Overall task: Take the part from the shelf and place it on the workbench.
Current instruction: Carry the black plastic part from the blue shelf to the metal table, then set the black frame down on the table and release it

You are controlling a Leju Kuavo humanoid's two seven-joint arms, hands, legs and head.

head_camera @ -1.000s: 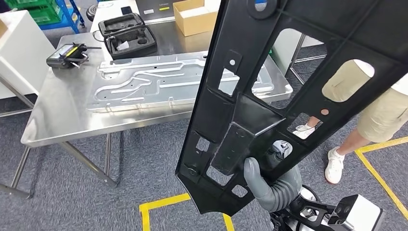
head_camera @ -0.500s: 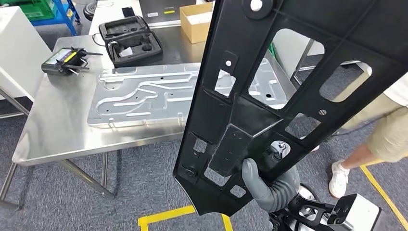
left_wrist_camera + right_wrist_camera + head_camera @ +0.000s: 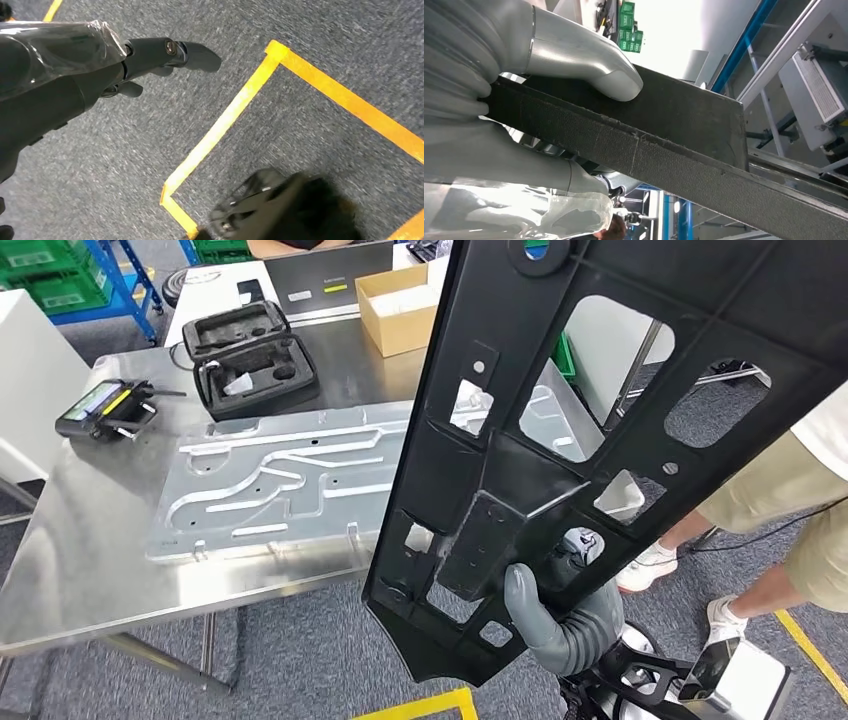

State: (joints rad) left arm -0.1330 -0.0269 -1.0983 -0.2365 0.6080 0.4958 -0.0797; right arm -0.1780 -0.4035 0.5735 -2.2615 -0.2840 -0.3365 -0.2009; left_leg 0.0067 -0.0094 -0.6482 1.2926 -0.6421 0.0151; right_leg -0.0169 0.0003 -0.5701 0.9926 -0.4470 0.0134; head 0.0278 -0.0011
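A large black plastic part (image 3: 540, 440) with several cut-outs stands nearly upright in front of me in the head view. My right hand (image 3: 545, 615) grips its lower edge from below, thumb on the front face. The right wrist view shows the thumb (image 3: 574, 55) pressed on the part's smooth face. The steel workbench (image 3: 90, 540) lies ahead on the left, behind the part. My left hand (image 3: 150, 60) hangs over grey carpet, fingers extended, holding nothing.
On the workbench lie a ribbed aluminium plate (image 3: 280, 490), an open black case (image 3: 250, 355), a handheld device (image 3: 100, 408) and a cardboard box (image 3: 395, 305). A person's legs (image 3: 790, 500) stand at the right. Yellow floor tape (image 3: 420, 705) runs below me.
The whole view has shifted: the workbench now sits lower and further left in the picture, so the camera moved. The person's legs stepped. The part stays in my right hand's grip.
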